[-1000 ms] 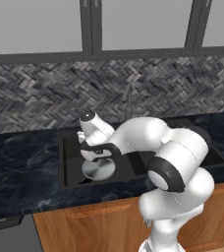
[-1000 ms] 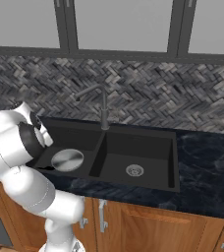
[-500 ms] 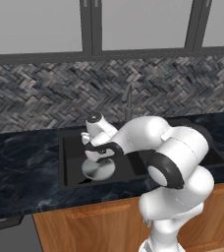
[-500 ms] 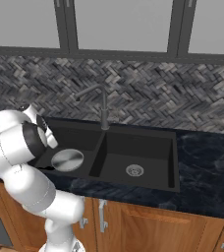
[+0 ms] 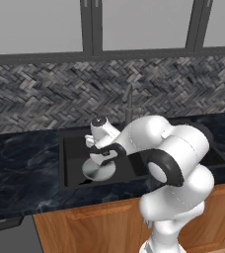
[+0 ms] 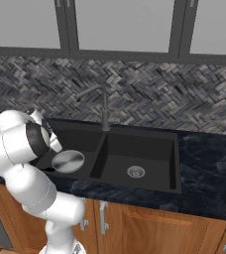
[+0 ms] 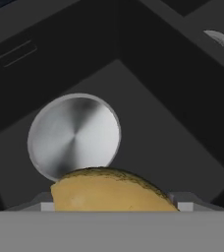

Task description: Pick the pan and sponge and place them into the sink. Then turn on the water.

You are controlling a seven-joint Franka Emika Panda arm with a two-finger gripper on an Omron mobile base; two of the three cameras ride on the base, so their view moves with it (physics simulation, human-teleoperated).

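Left basin of the black recessed double-basin sink (image 5: 65, 163): the small round grey metal pan with a shiny flat bottom (image 5: 99, 170) already lies flat on its floor. The pincer (image 5: 104, 154) hangs right over it, arm reaching in from the right. In the hand view the small yellow sponge (image 7: 111, 191) sits pinched between the two light grey tips, jaws spread fairly wide around it.

Key relation: pan is directly below and slightly ahead of the pincer, so a release likely drops the sponge onto or just beside it, inside the basin.

Right of that: slim grey faucet (image 6: 102, 106) at the divider, no water running; second basin with a round silver drain (image 6: 135, 172).

Hard to read: sponge's lower half is cut off, long axis unclear, and the arm hides part of the dark marbled desk (image 5: 20, 168).
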